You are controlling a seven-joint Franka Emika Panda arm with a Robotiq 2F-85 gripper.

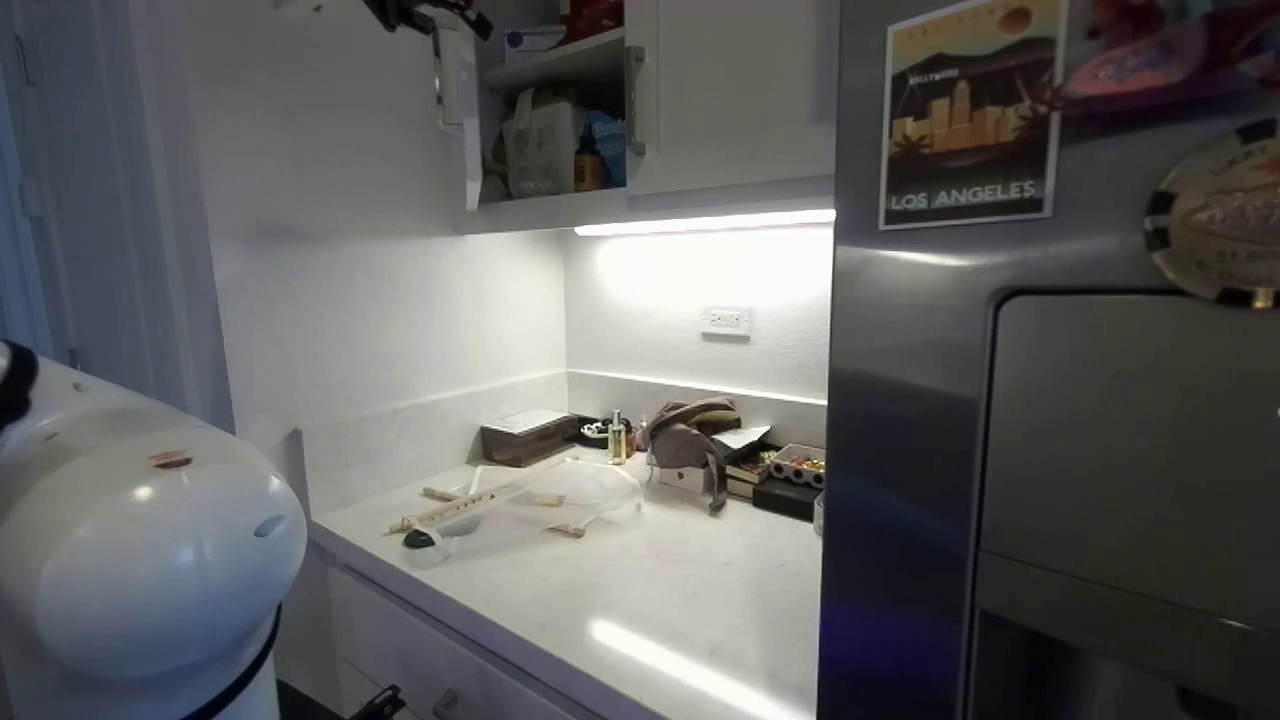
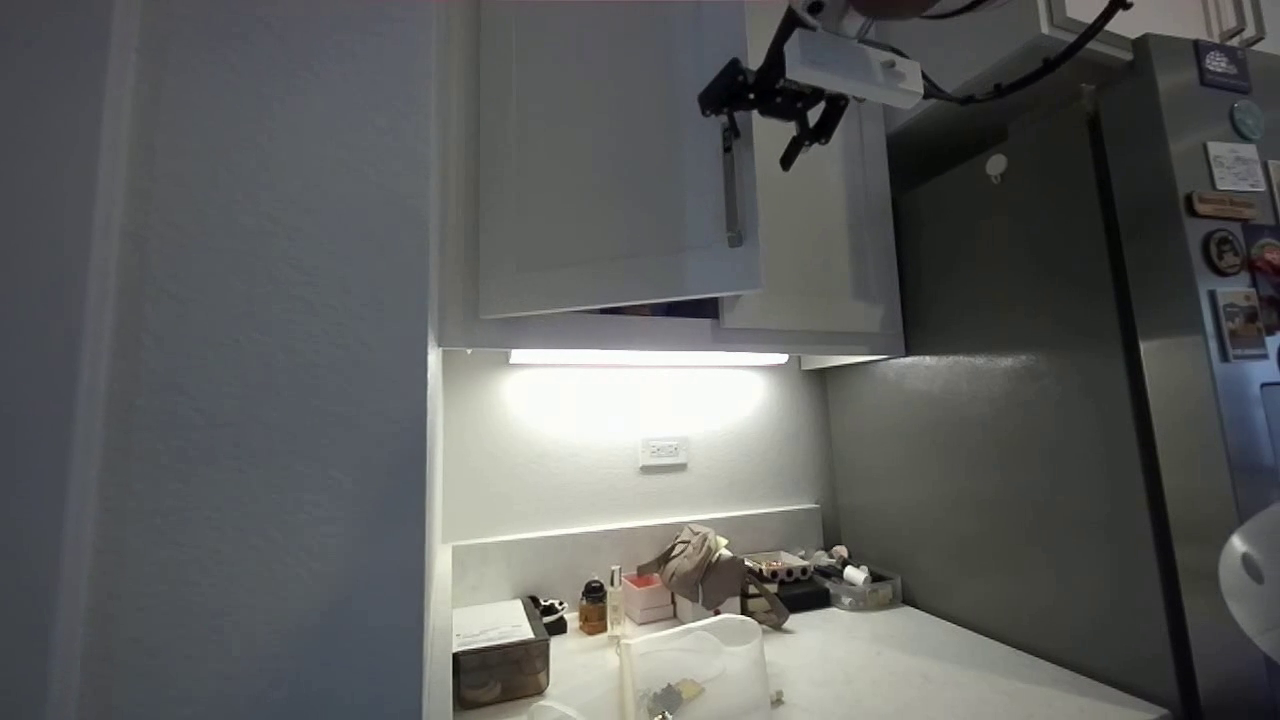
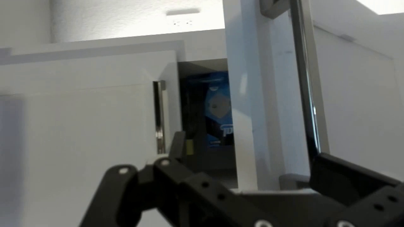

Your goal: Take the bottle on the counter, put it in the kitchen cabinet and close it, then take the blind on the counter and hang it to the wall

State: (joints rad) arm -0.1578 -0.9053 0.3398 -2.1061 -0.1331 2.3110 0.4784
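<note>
In an exterior view, a small dark-capped amber-brown bottle [image 1: 588, 172] stands inside the white flat-doored upper cabinet [image 1: 740, 100], which is ajar; the floppy off-white translucent blind [image 1: 595, 487] lies on the glossy white counter [image 1: 720, 590]. In an exterior view, my black two-fingered gripper [image 2: 765, 142] hangs near the top of a slim silver bar handle [image 2: 733, 195], jaws wide apart. In the wrist view, that handle runs behind one black finger [image 3: 337, 176]; whether we touch I cannot tell.
</note>
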